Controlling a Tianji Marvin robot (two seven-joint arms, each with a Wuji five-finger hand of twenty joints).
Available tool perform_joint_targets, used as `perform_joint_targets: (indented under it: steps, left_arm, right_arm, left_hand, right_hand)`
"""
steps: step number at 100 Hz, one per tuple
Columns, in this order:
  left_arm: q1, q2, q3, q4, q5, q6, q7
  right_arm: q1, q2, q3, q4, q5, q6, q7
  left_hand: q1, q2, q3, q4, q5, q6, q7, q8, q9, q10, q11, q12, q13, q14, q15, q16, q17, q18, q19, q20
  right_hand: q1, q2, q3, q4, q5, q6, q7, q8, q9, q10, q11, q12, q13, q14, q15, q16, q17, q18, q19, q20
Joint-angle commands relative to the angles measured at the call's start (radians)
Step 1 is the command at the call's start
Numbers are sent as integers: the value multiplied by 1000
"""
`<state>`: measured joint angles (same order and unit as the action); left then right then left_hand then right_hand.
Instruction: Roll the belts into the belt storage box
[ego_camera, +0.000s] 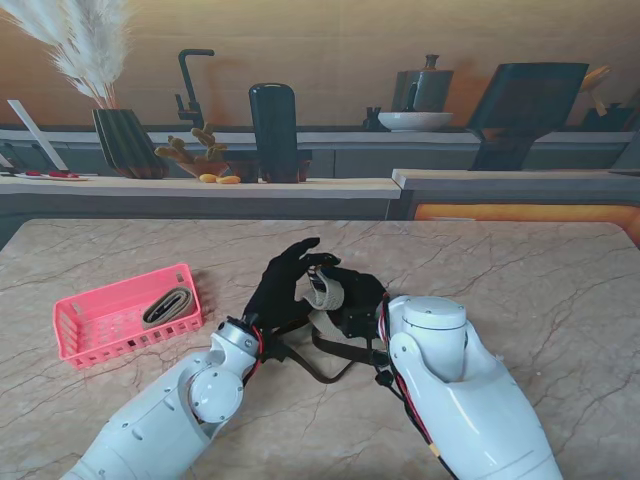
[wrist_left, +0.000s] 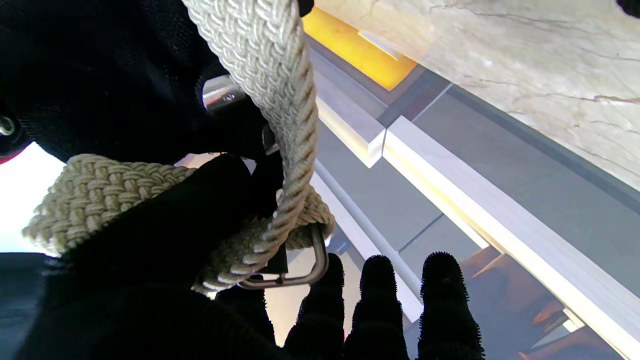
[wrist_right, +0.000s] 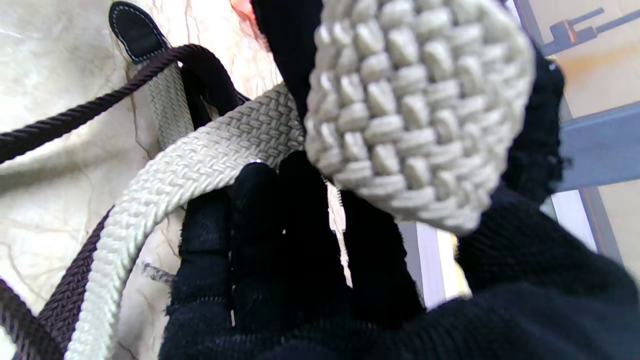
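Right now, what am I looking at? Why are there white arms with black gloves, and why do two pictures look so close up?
It is a robot with two white arms and black-gloved hands. The wide picture comes from a camera above its shoulders. The two close-ups come from cameras on its wrists, so the fingers look huge. On the marble table sits a pink basket with one rolled belt inside. The left hand and right hand together hold a cream woven belt, rolling it up. A dark brown belt lies on the table beneath them.

Cream braided belt (wrist_right: 415, 115), dark brown belt (wrist_right: 75, 120), pink box (ego_camera: 125, 315)
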<state>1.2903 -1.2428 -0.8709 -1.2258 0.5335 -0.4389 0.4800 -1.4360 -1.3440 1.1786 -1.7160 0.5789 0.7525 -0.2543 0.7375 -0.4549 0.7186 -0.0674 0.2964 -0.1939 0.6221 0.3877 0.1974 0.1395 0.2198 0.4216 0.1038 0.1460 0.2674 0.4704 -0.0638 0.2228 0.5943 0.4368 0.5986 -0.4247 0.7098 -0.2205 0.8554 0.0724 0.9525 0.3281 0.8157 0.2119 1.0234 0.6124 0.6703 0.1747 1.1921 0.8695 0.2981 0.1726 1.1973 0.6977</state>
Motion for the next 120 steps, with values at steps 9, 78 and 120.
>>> perform_joint_targets:
  steps: [9,78,120]
  left_arm:
    - [3,-3,7,-13,-36,-31,-38]
    - [90,-25,-47,-132,-312,48,-117]
    - [149,-30,-84,-222,-516,114,-175]
  right_arm:
    - [4,2,-9,0,6,12,25]
    - [-16,92,-20,1,-232,-70,244]
    - [-28,120,-28,15,-418,-158,253]
  left_hand:
    - [-49,43,-32,-9,111,-53,81,45,-6,-49,46,-13,-11,-48,3,-26,-7,-38,-37,48]
    - [482,508,-791,-44,16,186,461,440,441,-76,202,-47,289,-92,129,-110,81,-74,158,47]
    - [472,502,-790,-39,13,190,468,433,534,-50,230,-46,409,-37,195,-105,192,-59,261,59]
  right_hand:
    - [145,59,24,52,19,-90,26,10,-24,64,9,16,-5,-8,25,15,-12,-6,43,27]
    - [-113,0,44,152,-203,-21,-368,250,-154,72,-172,-72,-87,6,-179,-91,-48,8,-51,-6]
    - [-206,83,-110,157,-255,17,-471,251,-192,100,-241,-111,-112,43,-268,-127,-64,43,-93,-7]
